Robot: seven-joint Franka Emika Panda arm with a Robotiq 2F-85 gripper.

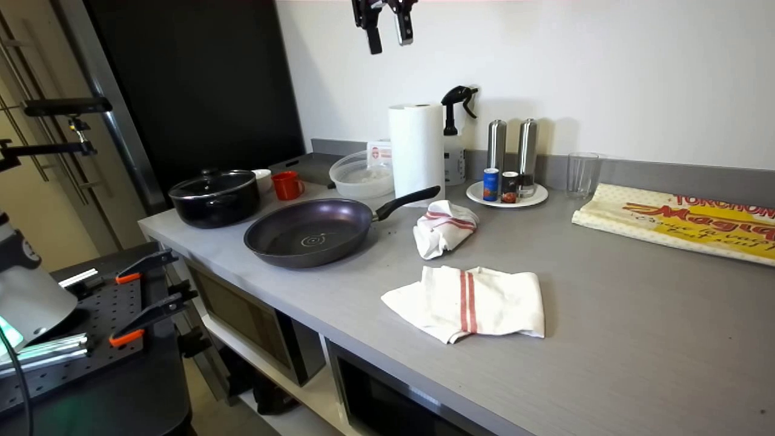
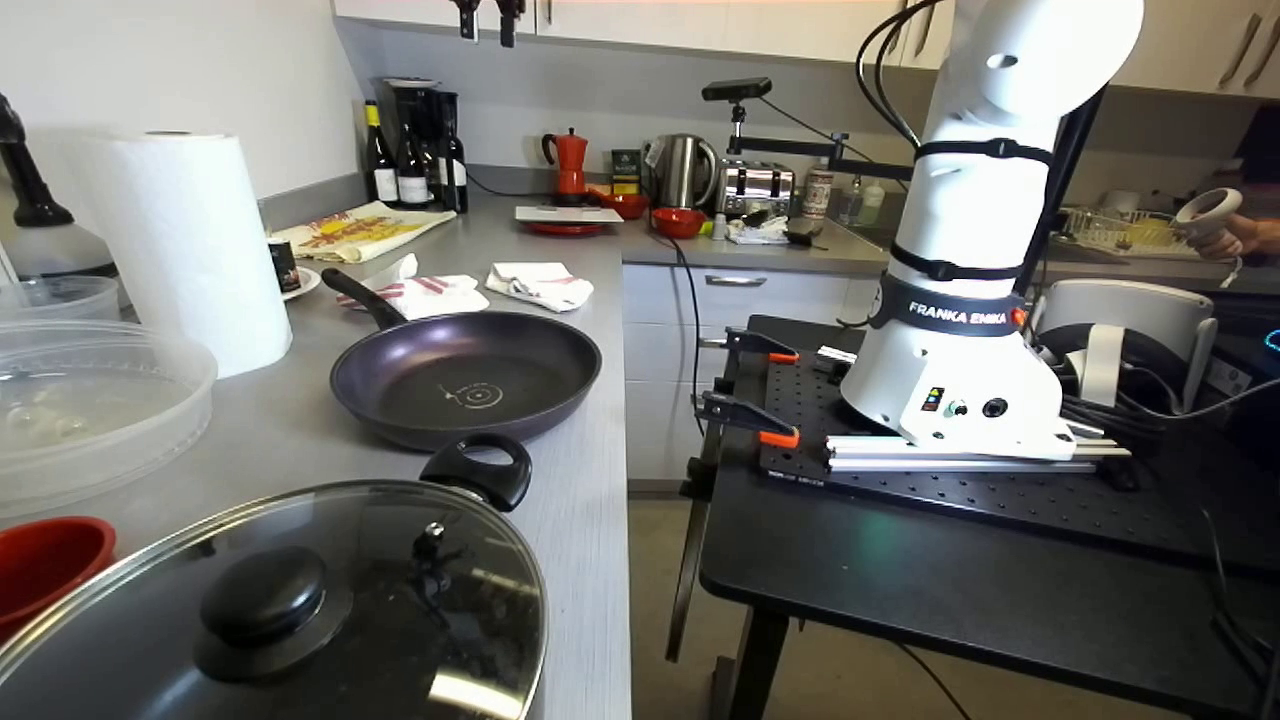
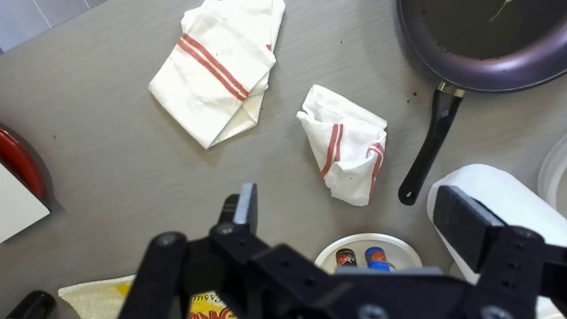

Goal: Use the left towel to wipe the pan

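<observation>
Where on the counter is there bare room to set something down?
A wide bare patch of counter is bordered by the flat towel, the yellow cloth and, in the wrist view, a red dish. It is crowded around the paper roll: plastic tub, pan handle, crumpled towel, plate.

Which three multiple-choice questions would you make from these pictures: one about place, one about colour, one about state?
1. Where is the pan?
A) on the counter, between the pot and the crumpled towel
B) on the floor
C) on the plate

2. What colour are the crumpled towel's stripes?
A) green
B) blue
C) red

3. How is the claw?
A) shut on the pan
B) open, holding nothing
C) shut on the pot

1 A: both exterior views show it there.
2 C: the wrist view shows them red.
3 B: its fingers stand apart, nothing between them.
</observation>
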